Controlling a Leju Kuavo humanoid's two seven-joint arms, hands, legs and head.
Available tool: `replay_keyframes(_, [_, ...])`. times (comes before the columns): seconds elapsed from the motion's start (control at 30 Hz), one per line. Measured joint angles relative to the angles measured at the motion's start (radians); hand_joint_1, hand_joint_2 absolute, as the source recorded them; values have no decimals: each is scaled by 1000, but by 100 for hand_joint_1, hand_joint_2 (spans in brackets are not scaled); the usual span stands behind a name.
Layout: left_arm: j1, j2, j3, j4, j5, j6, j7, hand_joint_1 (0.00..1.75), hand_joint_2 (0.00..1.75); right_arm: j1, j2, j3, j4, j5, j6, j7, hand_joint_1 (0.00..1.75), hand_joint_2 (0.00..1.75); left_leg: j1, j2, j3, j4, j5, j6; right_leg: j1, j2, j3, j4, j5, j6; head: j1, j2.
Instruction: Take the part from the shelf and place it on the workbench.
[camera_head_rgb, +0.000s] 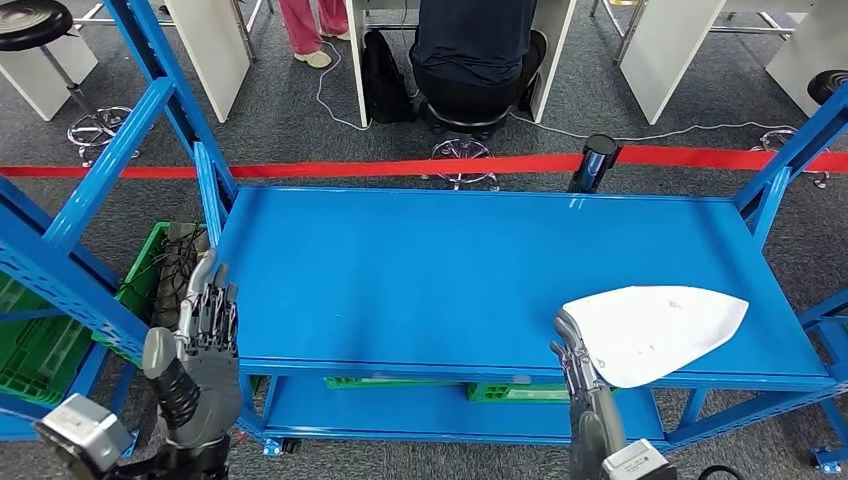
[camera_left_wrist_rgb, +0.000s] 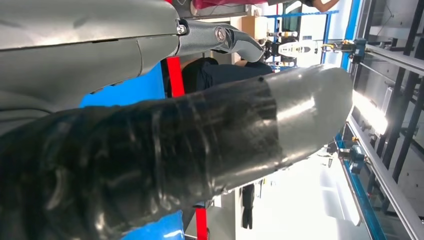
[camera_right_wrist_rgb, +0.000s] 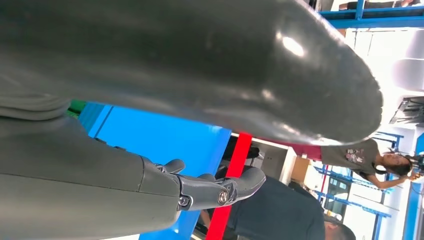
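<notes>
My right hand (camera_head_rgb: 572, 352) sits at the near right edge of the blue shelf (camera_head_rgb: 420, 270), its fingers (camera_head_rgb: 566, 330) raised and touching the near left end of the white part (camera_head_rgb: 655, 328); whether they are closed on that end I cannot tell, since the part hides their tips and my right wrist view is taken up by my own thumb. My left hand (camera_head_rgb: 205, 318) hangs off the near left corner, holding nothing, fingers straight and side by side, pointing away from me. The part lies flat on the right side of the top deck, a broad white shell tapering to a point on the far right, its near edge close to the lip of the shelf. It looks thin and moulded, so I judge it light and fairly stiff, but smooth and likely to slip. The wide rounded end by my fingers seems the best hold, thumb above and fingers under the rim. Beyond the shelf runs a red barrier tape (camera_head_rgb: 300, 169), and a person (camera_head_rgb: 475, 50) sits at a desk further off.
</notes>
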Motion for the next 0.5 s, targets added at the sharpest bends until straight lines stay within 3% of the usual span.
replay_keyframes(0.5, [0,3,-6,0,0,5,0,0,0,13,3,-17,2,-7,-11,-14,0,0,2,0,6,-10,5,-1,2,0,0,0,0,0,1,0])
